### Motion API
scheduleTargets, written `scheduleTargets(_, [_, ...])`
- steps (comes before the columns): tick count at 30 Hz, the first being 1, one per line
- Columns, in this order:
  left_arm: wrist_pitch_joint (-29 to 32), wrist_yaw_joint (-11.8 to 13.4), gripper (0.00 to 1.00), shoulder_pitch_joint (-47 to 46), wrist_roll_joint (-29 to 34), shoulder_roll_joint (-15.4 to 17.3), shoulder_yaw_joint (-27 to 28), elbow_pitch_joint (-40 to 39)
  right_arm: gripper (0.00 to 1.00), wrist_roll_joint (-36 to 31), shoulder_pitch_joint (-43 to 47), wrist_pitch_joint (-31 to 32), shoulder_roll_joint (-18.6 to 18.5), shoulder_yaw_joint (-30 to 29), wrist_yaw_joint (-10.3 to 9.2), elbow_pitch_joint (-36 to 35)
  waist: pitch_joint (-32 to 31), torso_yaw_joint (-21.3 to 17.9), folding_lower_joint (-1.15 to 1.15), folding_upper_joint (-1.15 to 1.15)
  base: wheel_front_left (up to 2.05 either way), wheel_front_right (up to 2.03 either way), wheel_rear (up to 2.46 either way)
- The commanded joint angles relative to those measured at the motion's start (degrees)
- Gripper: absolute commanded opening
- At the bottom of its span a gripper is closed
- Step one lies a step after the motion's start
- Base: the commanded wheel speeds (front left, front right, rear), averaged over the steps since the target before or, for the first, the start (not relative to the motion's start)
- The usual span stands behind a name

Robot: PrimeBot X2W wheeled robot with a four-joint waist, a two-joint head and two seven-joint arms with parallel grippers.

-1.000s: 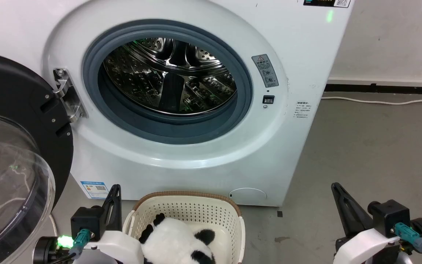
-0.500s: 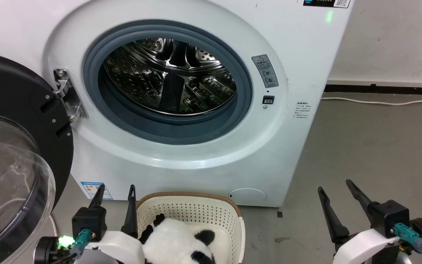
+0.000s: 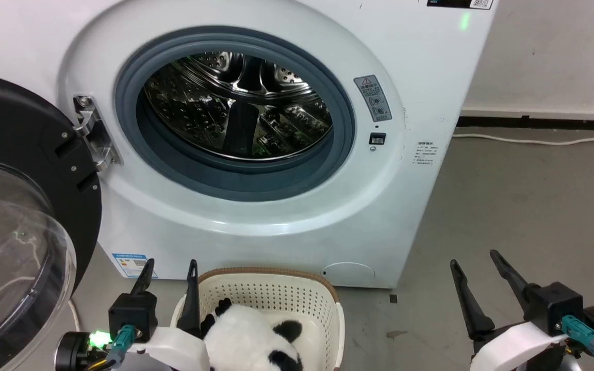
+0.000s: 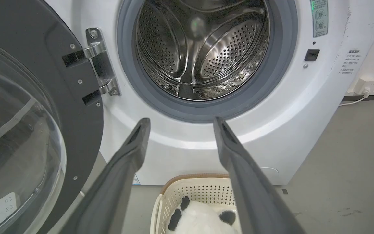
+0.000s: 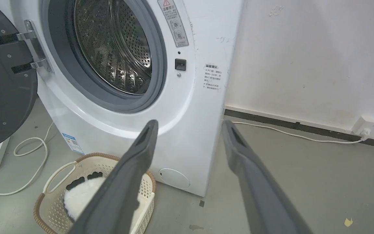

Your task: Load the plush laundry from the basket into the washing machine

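Left gripper [image 3: 170,265]: fingers found parted, nothing held between them. Right gripper [image 3: 474,259]: likewise spread and empty.

The plush laundry [image 3: 245,337] is located inside the basket [image 3: 276,273], just beside and below the left gripper's inner finger. In the left wrist view it is seen low between the two fingers, short of their tips. From the right gripper it is well apart, off to that gripper's left across bare floor [image 3: 524,206]. The left arm is therefore judged the nearer.

The toy's long axis appears to be laid along the basket's length, black paws toward the machine. Its near end is cut off by the frame, so this cannot be confirmed.

Beyond the basket, ahead of both grippers, the washing machine [image 3: 431,77] is noted with its door [image 3: 23,134] swung wide to the left gripper's left. The drum [image 3: 235,108] is exposed and empty, above and ahead of the fingertips.

A downward, slightly rightward reach by the left gripper is judged to be called for first, the grip set across the toy's body rather than along it.
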Motion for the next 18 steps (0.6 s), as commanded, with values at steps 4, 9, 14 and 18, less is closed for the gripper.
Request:
scheduleTargets(4, [-1.0, 0.4, 1.00, 0.0, -0.3, 0.0, -0.7, 1.3, 1.00, 0.8, 0.0, -0.9, 0.0, -0.3, -0.01, -0.3, 1.3, -0.4, 0.00, 0.00, 0.00, 0.00, 0.00])
scheduleTargets(9, [-1.6, 0.4, 1.00, -1.1, -0.8, 0.1, -1.2, 4.1, 1.00, 1.0, -0.6, -1.5, 0.0, -0.2, -0.01, 0.1, 3.3, -1.2, 0.00, 0.00, 0.00, 0.00, 0.00])
scheduleTargets(14, [-2.1, 0.3, 1.00, -2.6, -1.1, 0.3, -1.6, 7.2, 1.00, 1.8, -1.6, -2.1, 0.0, 0.0, -0.01, 0.1, 5.6, -2.2, 0.00, 0.00, 0.00, 0.00, 0.00])
scheduleTargets(18, [-2.4, 0.2, 1.00, -4.1, -1.4, 0.6, -1.9, 9.7, 1.00, 2.5, -2.6, -2.6, 0.0, 0.5, -0.02, 0.3, 7.7, -3.1, 0.00, 0.00, 0.00, 0.00, 0.00])
